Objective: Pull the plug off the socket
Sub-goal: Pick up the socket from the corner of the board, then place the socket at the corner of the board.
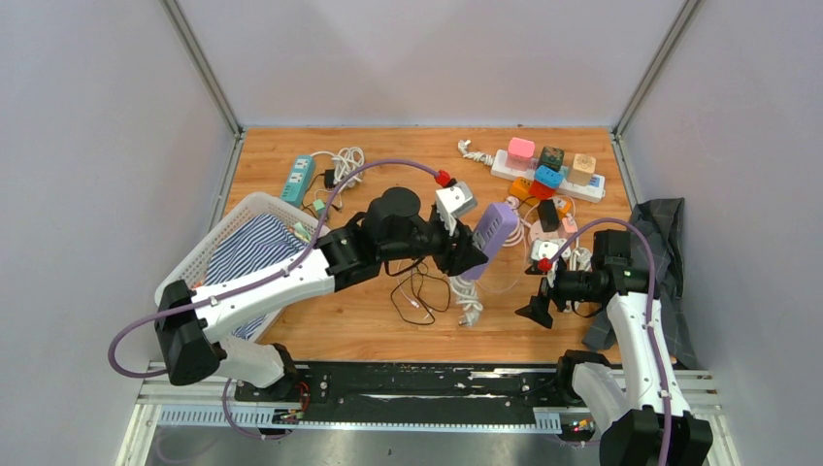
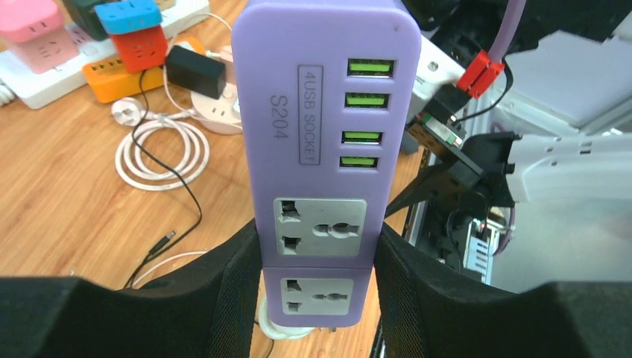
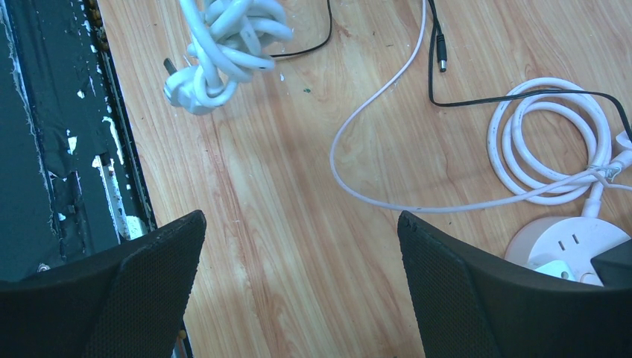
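Socket strip held off the table by the left arm

Lifted above the middle of the wooden table [image 1: 369, 320], the purple socket strip [image 2: 320, 149] stands tilted. In the left wrist view its face shows four green USB ports above two universal outlets. The left gripper [image 2: 317, 257] is partly closed around the strip's lower end, with one black finger pressed to each long side beside the outlets. A white cord bundle [image 1: 469, 301] trails from below that end. Its white plug [image 3: 179, 93] shows in the right wrist view, near the table's front edge. Whether the bundle rests on the wood cannot be told.

The right gripper [image 3: 299, 220] hovers low over bare wood to the right of the strip, jaws spread wide and holding nothing. Just beside it sit a round white socket [image 3: 570, 242] and a coiled white cable [image 3: 551, 142].

Farther back, a white power strip [image 1: 505, 167] carries coloured cube adapters. A teal strip [image 1: 298, 178] lies at the back left, and a white basket [image 1: 209, 248] with striped cloth is at the left edge
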You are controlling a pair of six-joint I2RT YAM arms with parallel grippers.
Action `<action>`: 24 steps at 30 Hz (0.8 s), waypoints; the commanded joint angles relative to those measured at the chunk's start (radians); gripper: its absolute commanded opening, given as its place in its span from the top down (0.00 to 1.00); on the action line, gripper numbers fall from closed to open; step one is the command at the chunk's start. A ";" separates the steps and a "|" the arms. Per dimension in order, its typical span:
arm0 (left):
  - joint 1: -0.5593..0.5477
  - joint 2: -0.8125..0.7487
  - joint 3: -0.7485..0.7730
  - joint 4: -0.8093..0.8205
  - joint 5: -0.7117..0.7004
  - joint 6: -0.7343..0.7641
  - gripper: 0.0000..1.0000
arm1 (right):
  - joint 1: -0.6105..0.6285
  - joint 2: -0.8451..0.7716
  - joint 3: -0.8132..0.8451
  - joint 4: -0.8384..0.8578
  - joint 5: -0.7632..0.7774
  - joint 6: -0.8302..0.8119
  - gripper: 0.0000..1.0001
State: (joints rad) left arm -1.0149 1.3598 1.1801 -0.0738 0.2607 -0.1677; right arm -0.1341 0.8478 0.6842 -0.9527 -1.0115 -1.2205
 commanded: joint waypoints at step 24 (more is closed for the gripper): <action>0.368 -0.100 0.071 -0.085 -0.167 -0.146 1.00 | -0.016 0.008 -0.002 -0.042 -0.032 -0.033 0.00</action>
State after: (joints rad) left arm -0.7120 1.2800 1.2140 -0.1543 0.1223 -0.2909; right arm -0.1341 0.8516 0.6842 -0.9611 -1.0122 -1.2293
